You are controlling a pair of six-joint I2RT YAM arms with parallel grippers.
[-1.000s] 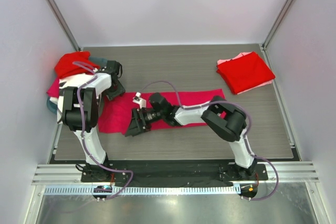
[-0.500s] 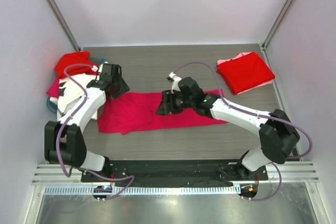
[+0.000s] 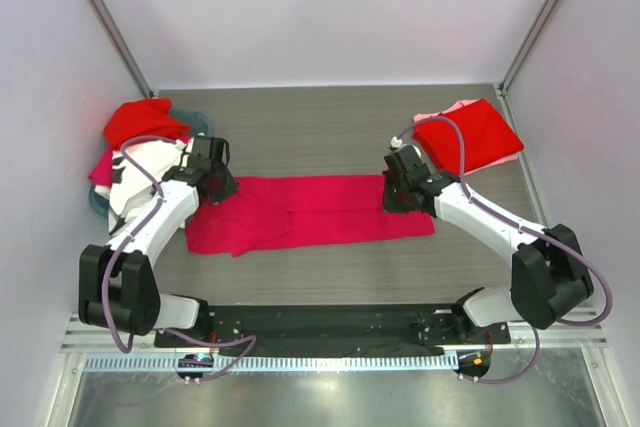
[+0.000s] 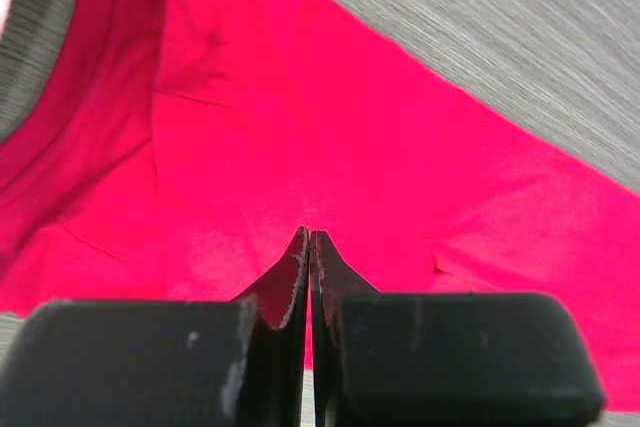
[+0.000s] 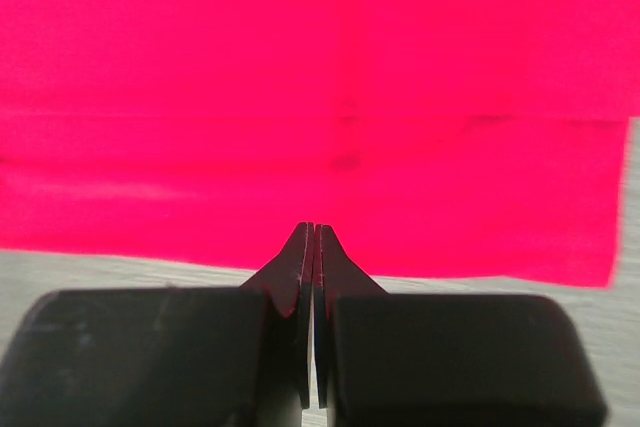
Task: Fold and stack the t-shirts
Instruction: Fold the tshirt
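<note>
A crimson-pink t-shirt (image 3: 310, 212) lies flat as a long folded strip across the middle of the table. My left gripper (image 3: 220, 191) is shut, its tips raised over the strip's left end near the far edge. In the left wrist view the shut gripper (image 4: 309, 235) is over the cloth (image 4: 350, 137), with nothing bunched between the jaws. My right gripper (image 3: 394, 197) is shut at the strip's right end. Its wrist view shows the tips (image 5: 315, 229) above the shirt (image 5: 320, 77) just inside an edge. A folded red stack (image 3: 468, 137) sits at the back right.
A teal basket (image 3: 198, 115) at the back left holds a heap of red shirts (image 3: 138, 122), with a white printed one (image 3: 128, 187) hanging beside my left arm. A pale pink shirt (image 3: 440, 115) shows under the folded stack. Grey wood-grain table (image 3: 330, 137) surrounds the strip.
Both grippers have gone from open to shut. The right one travelled from the strip's left-middle to its right end. The left arm rose over the left end.
</note>
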